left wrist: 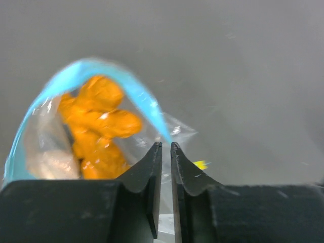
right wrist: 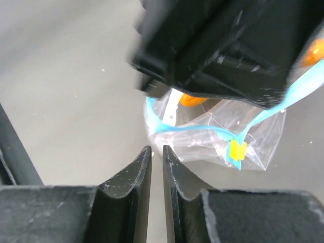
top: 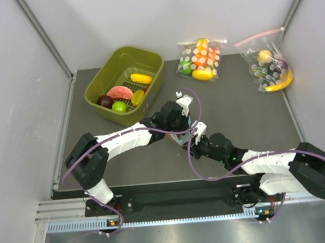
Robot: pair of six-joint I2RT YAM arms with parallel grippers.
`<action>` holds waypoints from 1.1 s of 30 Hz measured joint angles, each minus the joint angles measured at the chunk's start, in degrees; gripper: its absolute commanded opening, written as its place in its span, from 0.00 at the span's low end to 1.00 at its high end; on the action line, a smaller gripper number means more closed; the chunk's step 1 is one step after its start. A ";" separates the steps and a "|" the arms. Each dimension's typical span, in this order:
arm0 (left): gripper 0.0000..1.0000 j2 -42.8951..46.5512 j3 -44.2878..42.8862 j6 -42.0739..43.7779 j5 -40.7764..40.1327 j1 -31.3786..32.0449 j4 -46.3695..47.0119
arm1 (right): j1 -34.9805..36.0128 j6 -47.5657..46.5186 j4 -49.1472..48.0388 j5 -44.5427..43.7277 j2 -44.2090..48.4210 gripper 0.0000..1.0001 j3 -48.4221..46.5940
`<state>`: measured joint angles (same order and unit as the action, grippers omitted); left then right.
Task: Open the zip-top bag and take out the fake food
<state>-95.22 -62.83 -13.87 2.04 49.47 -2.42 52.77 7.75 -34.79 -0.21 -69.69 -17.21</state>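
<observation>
The zip-top bag (left wrist: pixel 178 129) is clear, with a light-blue zip strip (left wrist: pixel 147 101) arched open. In the top view it lies mid-table, mostly hidden under both grippers. Orange fake food pieces (left wrist: pixel 98 126) sit inside it and also show in the right wrist view (right wrist: pixel 192 99). A green fruit shows in the olive bin. My left gripper (left wrist: pixel 166 147) is nearly shut and empty, just above the bag. My right gripper (right wrist: pixel 156 149) is shut and empty, its tips just short of the bag (right wrist: pixel 212 136) and left of the yellow slider (right wrist: pixel 236 150).
An olive bin (top: pixel 146 61) with yellow, red, purple and green toy pieces stands at the back left. Two white-dotted bags with pink strips lie at the back middle (top: pixel 201 59) and back right (top: pixel 269 65). White walls enclose the dark table (top: pixel 245 103).
</observation>
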 measured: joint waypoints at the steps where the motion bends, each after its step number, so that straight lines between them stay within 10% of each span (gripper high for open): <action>1: 0.19 -0.66 -0.02 0.37 -1.40 0.00 -0.09 | 0.00 0.00 -0.07 0.00 0.79 0.15 0.33; 16: 0.54 -0.02 1.68 4.44 -14.05 1.20 2.60 | 0.00 0.00 -0.72 0.81 6.95 0.15 2.21; 31: 0.61 -6.84 -1.64 6.78 -16.52 1.20 2.69 | 0.00 0.63 -0.28 2.86 10.45 0.15 2.69; 33: 0.49 -7.93 -2.58 7.06 -16.81 1.20 2.73 | 0.00 1.05 -0.35 3.13 10.51 0.15 2.97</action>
<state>-103.15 -65.41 -6.81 -14.76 50.68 0.32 52.77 8.80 -35.14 2.92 -59.18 -14.24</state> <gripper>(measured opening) 0.612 0.148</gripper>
